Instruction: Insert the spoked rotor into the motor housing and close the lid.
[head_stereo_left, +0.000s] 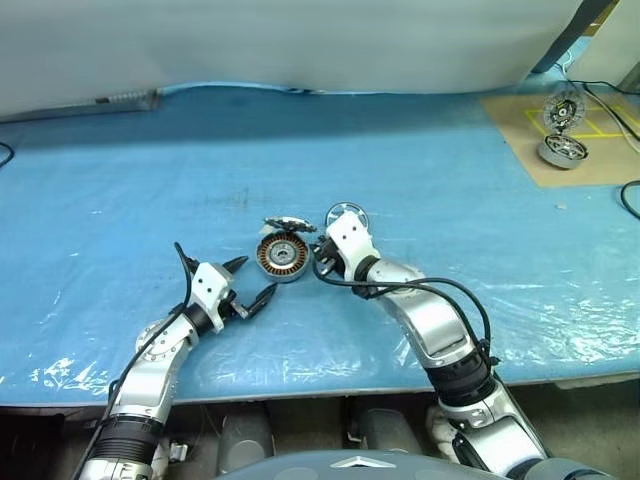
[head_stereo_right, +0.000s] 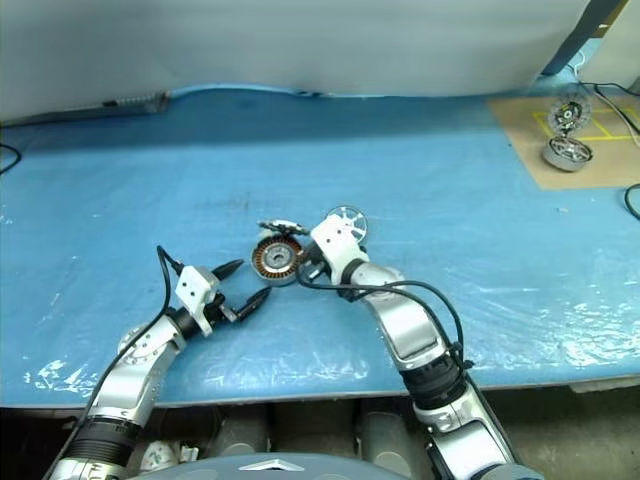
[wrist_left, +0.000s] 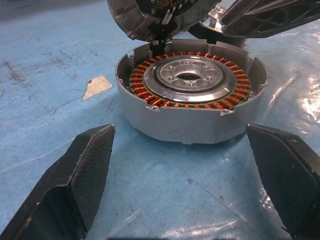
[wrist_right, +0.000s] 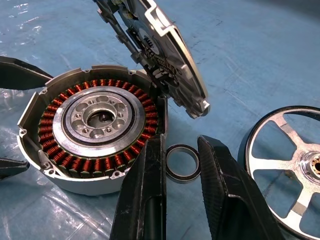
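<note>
The motor housing (wrist_right: 95, 135) sits on the blue tabletop (head_stereo_left: 120, 200), copper windings (wrist_left: 235, 95) ringing its hub, lid (wrist_right: 165, 60) hinged up. The silver spoked rotor (wrist_right: 287, 170) lies just beside it, near a dark ring (wrist_right: 183, 162). Left end effector (head_stereo_left: 250, 283) spread wide; right end effector (wrist_right: 180, 150) nearly together, holding the ring.

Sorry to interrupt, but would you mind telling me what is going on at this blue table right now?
A humanoid robot is assembling a motor. The motor housing sits on the blue table with its lid hinged up, copper windings exposed. The spoked rotor lies flat beside it, not yet inserted, and a small dark ring is between them. The right pincer, the ring in its grip, is at the housing's rim. The left pincer is wide open, facing the housing from the other side.
</note>
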